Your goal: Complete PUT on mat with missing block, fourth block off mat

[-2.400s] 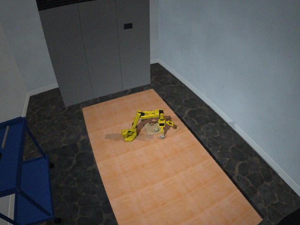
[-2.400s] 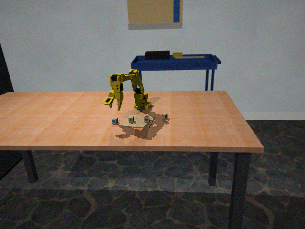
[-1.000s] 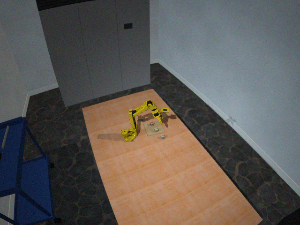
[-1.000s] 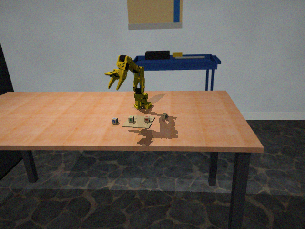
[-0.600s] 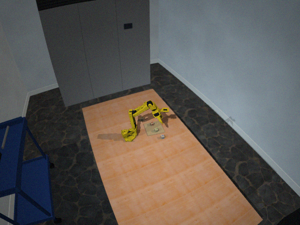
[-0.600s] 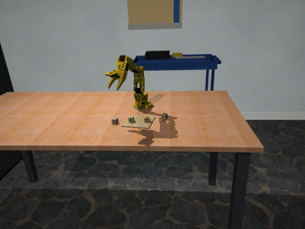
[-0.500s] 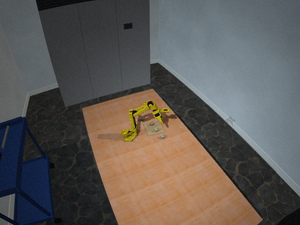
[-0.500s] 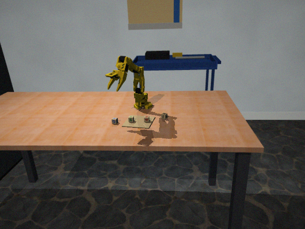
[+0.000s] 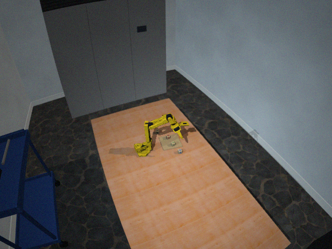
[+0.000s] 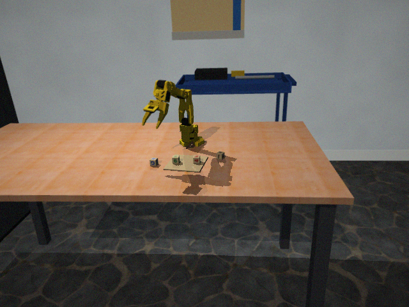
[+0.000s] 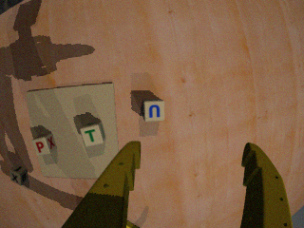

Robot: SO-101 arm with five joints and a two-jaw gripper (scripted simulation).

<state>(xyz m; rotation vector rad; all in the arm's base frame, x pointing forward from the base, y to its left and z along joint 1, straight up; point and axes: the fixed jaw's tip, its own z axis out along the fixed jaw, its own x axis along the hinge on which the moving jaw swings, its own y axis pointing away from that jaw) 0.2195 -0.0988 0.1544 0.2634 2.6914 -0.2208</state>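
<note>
A tan mat [image 11: 64, 104] [image 10: 186, 165] [image 9: 165, 146] lies on the wooden table [image 10: 82, 158]. Two blocks sit on it: one with a red P [image 11: 44, 146] [image 10: 197, 159] [image 9: 168, 137] and one with a green T [image 11: 91, 135] [image 10: 176, 160] [image 9: 173, 143]. A block with a blue U [image 11: 154, 110] [image 10: 153, 162] [image 9: 179, 151] lies on the bare table just beyond the mat's edge, next to the T. A darker fourth block [image 11: 19, 175] [image 10: 220, 155] lies off the mat on the other side, near the P. My gripper [image 11: 192, 147] [image 10: 150, 125] [image 9: 185, 131] is open and empty, high above the table near the U block.
The arm's base [image 10: 190, 139] stands on the table behind the mat. A blue cart [image 10: 236, 82] [image 9: 16, 184] stands off the table by the wall. A grey cabinet [image 9: 107, 53] stands at the table's far end.
</note>
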